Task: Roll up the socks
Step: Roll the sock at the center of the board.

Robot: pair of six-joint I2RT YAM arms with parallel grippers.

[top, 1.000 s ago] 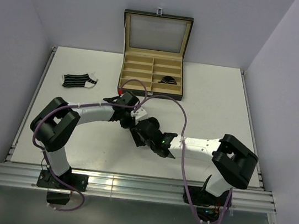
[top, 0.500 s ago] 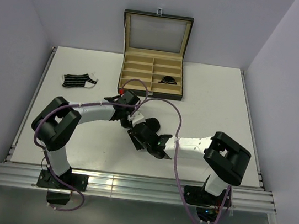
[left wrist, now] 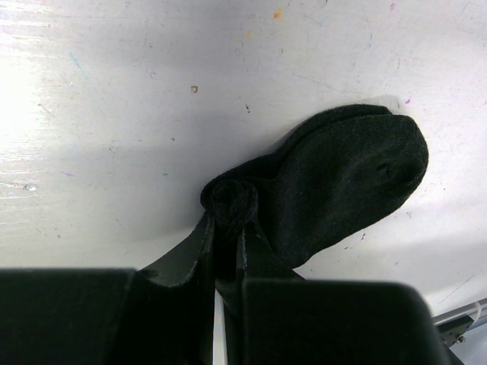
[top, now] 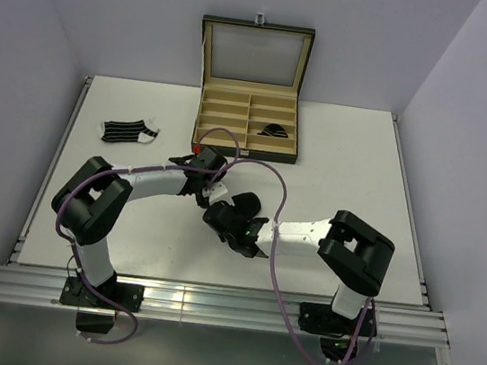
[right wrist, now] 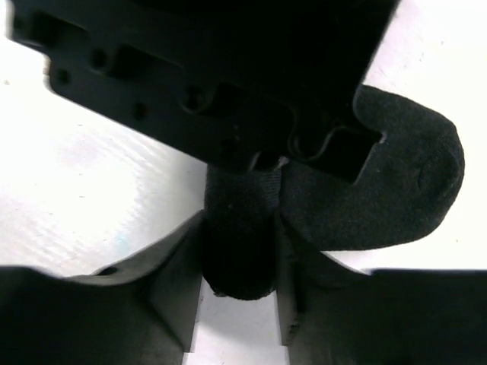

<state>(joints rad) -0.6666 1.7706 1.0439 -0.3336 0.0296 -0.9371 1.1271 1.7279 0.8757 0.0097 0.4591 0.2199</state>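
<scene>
Two sets of fingers now meet on one black sock [left wrist: 342, 175] at the middle of the bench [top: 346, 161]. Over the last second the right arm has swung in toward the left of the frame. The right fingers [right wrist: 176, 270] have narrowed until the sock's rolled end fills the gap between them. The left fingers [left wrist: 207, 237] stay narrow, pinching that same rolled end, while the toe lies flat to the right. I judge this a handover of the roll, so rolling can go on toward the toe. Crowding is the hazard: the left wrist hangs right over the right fingers, leaving either arm little room. Well apart, a striped sock [top: 129, 132] lies unrolled at the left. The open box [top: 199, 122] at the top holds one rolled sock [top: 274, 131] in a right-hand compartment.
</scene>
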